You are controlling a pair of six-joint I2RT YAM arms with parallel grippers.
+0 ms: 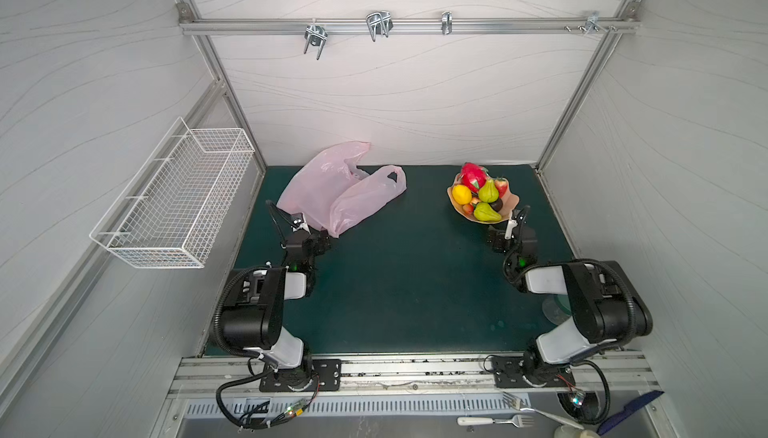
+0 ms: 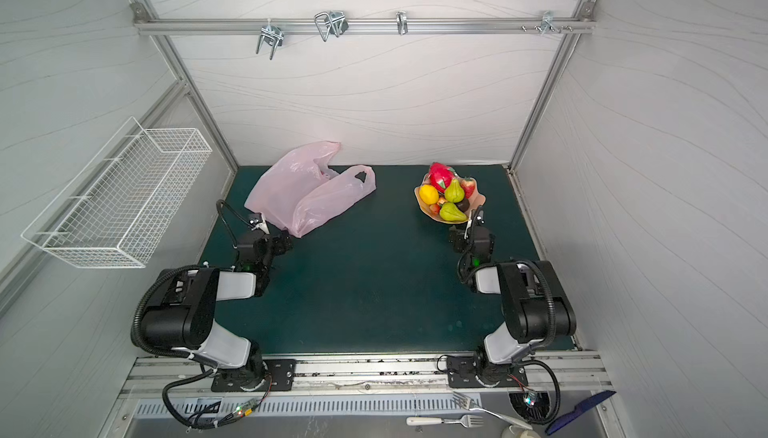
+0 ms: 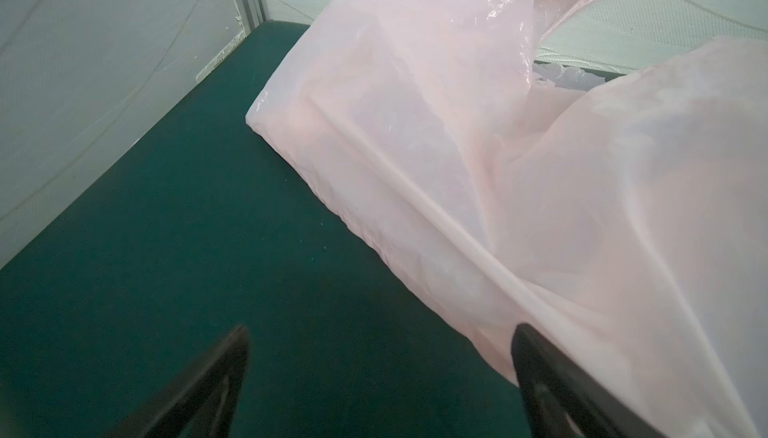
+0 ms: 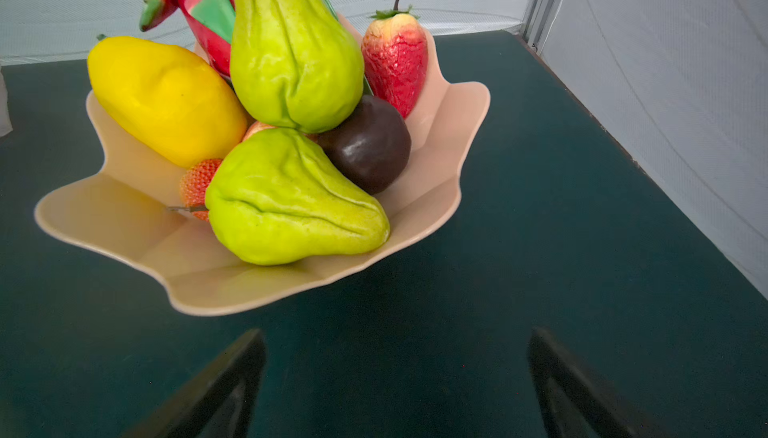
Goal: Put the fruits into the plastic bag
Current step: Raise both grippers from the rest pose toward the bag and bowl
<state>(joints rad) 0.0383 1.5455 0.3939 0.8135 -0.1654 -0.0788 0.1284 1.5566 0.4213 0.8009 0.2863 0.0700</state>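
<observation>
Both my grippers are spread wide and empty; fruits all piled on the plate, none in the plastic bag.

My left gripper sits low over the green mat, jaws apart. One finger is right at the near edge of the plastic bag; can't tell if it touches. The bag lies crumpled on the mat's far left, handles toward the back wall. My right gripper is also splayed, just short of the peach plate at far right, not touching it. On the plate: dragon fruit at the back, lemon, two pears, dark round fruit, strawberries. Bag and plate are well apart.
</observation>
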